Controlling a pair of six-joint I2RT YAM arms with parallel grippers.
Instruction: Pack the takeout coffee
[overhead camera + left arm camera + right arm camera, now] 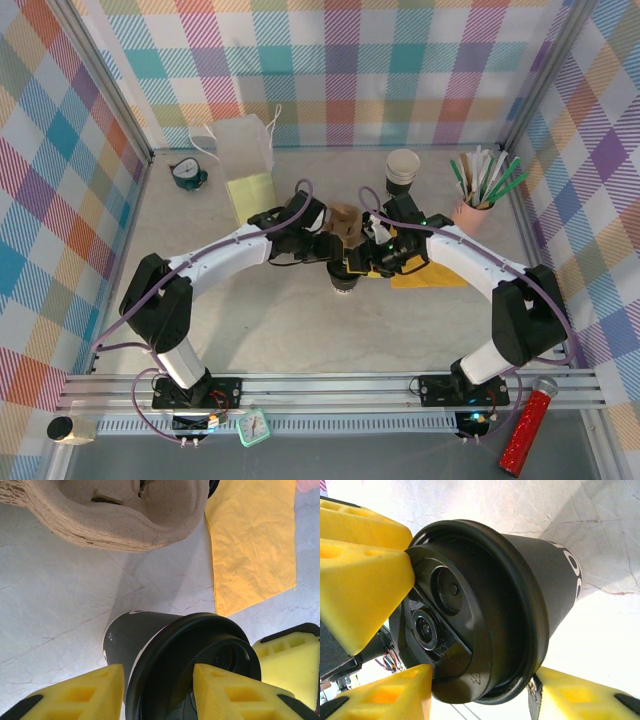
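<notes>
Between the fingers of the left gripper and the right gripper stands the takeout coffee, jaws partway shut about its lid, true grip impossible to tell, and two uneven squeezes could pop that lid or tip the cup!

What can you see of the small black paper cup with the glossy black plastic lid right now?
The small black paper cup has matte walls with white print and a glossy round black plastic lid, seated on, with a recessed top. It seems to stand upright on the pale table. The left gripper and right gripper bracket the lid with yellow fingers; firm contact is unclear.
</notes>
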